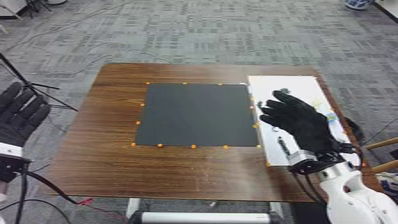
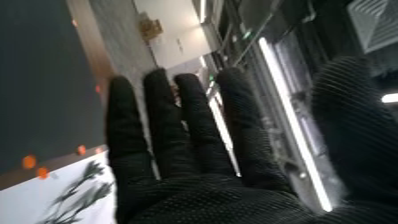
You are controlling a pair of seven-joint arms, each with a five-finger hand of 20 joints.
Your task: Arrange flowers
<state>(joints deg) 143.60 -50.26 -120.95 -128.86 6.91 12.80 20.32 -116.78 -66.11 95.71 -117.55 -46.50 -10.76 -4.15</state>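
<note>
Fingers (image 1: 294, 104) of the right hand (image 1: 306, 131) are standing straight and open, fanning slightly so that narrow gaps are showing between them, while the thumb is pointing well apart from the rest in the right wrist view. Nothing is sitting in their grasp. In the head view that hand is hovering over the white sheet (image 1: 274, 85), its fingertips aiming toward the far side and a little inward.

Grey leafy sprigs (image 2: 91, 171) are lying on the sheet in the right wrist view, close to its border with the dark mat (image 1: 195, 115); whether they are loose or printed, I cannot tell. In the head view a slim dark thing (image 1: 283, 145) is resting on the sheet just beside the right hand, and a small blue-and-yellow thing (image 1: 332, 116) is lying on the hand's outer side.

Farther inward, the mat is covering the middle of the brown tabletop (image 1: 107, 130), with orange dots (image 1: 194, 146) running around it. Beyond the tabletop's left edge, the left hand (image 1: 19, 117) is hanging empty, its fingers extending straight and parting a little. A black stand (image 1: 34, 85) is standing near it on the grey floor (image 1: 204, 40).
</note>
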